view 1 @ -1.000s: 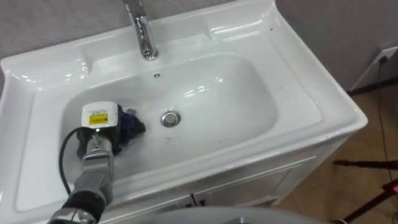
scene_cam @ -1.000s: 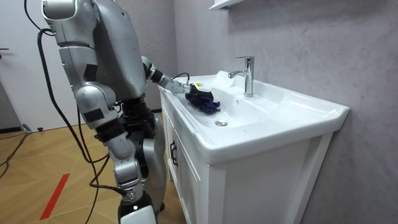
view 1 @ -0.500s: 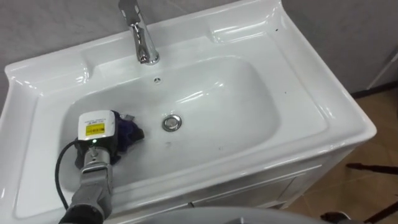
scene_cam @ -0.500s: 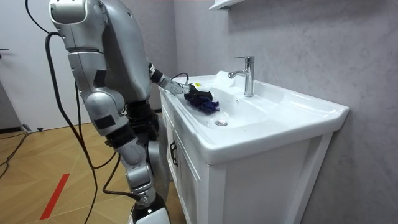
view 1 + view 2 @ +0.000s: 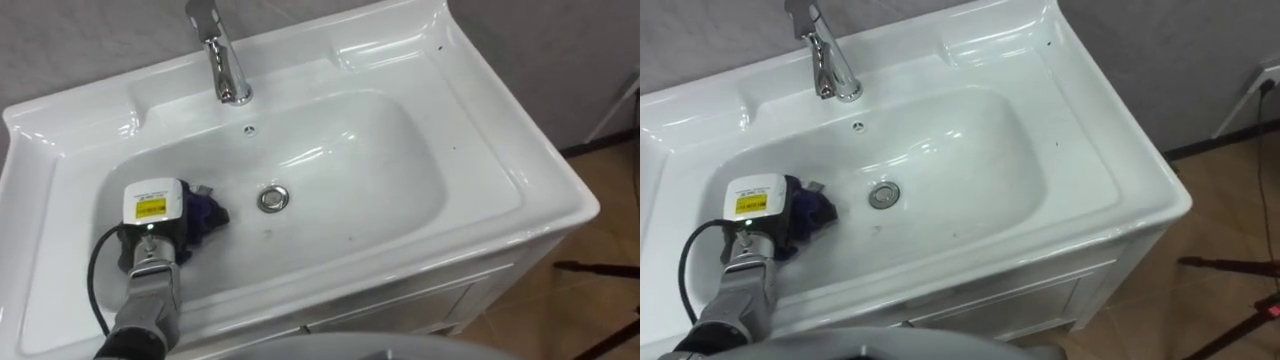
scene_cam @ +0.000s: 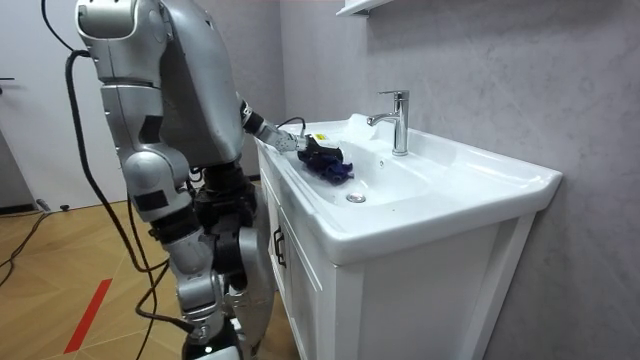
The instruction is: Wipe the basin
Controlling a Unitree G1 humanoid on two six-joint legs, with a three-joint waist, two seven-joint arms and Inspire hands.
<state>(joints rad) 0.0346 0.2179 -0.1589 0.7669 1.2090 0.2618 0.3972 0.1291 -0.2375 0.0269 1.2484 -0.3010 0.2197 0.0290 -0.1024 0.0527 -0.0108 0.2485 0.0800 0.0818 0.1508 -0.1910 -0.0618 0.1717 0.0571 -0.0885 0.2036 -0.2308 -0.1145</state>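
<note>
A crumpled dark blue cloth (image 5: 205,212) lies at the left end of the white basin (image 5: 400,170), bunched with no clear long axis, its loose edge poking toward the drain (image 5: 273,198). The standing robot's left hand (image 5: 152,215) rests over the cloth's left side. The fingers are hidden, so its grip cannot be told.

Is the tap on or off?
Off. No water falls from the tap into the basin, and none pools around the drain.

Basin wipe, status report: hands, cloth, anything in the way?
Left hand in basin, on dark blue cloth. Cloth left of drain. Nothing in the way.
</note>
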